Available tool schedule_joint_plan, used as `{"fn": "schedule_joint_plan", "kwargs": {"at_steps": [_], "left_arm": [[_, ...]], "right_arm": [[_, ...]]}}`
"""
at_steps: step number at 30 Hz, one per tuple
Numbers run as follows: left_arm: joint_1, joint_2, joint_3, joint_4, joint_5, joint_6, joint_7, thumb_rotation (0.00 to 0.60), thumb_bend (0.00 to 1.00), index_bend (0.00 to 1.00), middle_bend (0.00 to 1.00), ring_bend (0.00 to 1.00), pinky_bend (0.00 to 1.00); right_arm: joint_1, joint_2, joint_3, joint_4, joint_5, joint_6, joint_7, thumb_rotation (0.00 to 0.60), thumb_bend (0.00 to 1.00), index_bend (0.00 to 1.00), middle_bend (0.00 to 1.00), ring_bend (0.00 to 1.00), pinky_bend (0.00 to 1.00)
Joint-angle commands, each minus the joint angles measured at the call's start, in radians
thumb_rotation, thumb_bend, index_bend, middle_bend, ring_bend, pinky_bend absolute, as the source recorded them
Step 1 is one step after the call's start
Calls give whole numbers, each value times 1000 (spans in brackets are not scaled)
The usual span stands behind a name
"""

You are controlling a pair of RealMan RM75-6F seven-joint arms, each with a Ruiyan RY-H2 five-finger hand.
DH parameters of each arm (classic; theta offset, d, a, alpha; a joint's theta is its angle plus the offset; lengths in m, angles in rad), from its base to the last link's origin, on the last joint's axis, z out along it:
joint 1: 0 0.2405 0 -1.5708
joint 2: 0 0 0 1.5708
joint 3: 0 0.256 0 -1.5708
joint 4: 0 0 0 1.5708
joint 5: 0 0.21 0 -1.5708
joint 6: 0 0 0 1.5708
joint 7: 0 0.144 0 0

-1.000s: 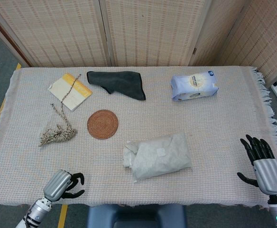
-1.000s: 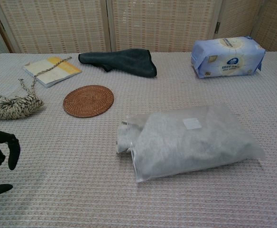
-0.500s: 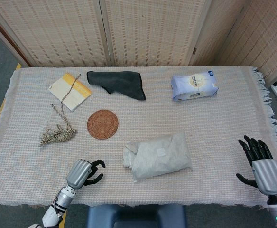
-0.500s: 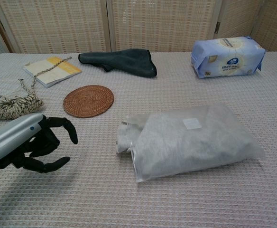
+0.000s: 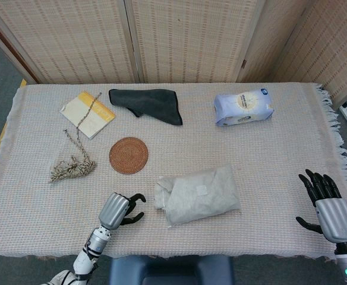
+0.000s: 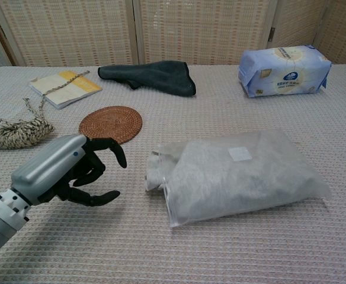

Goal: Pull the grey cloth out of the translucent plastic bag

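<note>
Grey cloth [image 6: 158, 171], one, inside one bag [image 6: 244, 174]; left hand half open, right hand spread, both empty.

You have soft, even indoor light from above in both views, bright enough to read the weave of the table cover [image 5: 268, 160] without glare. Shadows are faint: a thin one hugs the plastic bag [image 6: 238, 174], and a soft patch lies under the left hand [image 6: 72, 171]. Both pictures are sharp, with only mild softening toward the far screen [image 5: 185, 38].
</note>
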Motion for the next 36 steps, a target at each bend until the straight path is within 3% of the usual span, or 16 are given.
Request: {"fn": "schedule_joint_plan", "kwargs": {"at_steps": [1, 11, 27, 36], "left_arm": [[-19, -35, 7, 43, -6, -13, -12, 600, 272, 495, 1000, 1000, 1000], [-54, -105, 13, 133, -14, -6, -47, 600, 276, 507, 1000, 1000, 1000], [-114, -196, 7, 275, -34, -3, -136, 600, 388, 557, 1000, 1000, 1000], [-143, -238, -9, 324, -58, -7, -169, 600, 467, 692, 1000, 1000, 1000]], "right_arm": [[0, 2, 1, -1, 2, 0, 2, 600, 18, 0, 0, 0, 0], [2, 6, 4, -2, 12, -8, 6, 600, 18, 0, 0, 0, 0], [10, 7, 16, -2, 39, -22, 0, 600, 18, 0, 0, 0, 0], [14, 1, 18, -3, 49, -34, -18, 600, 19, 0, 0, 0, 0]]}}
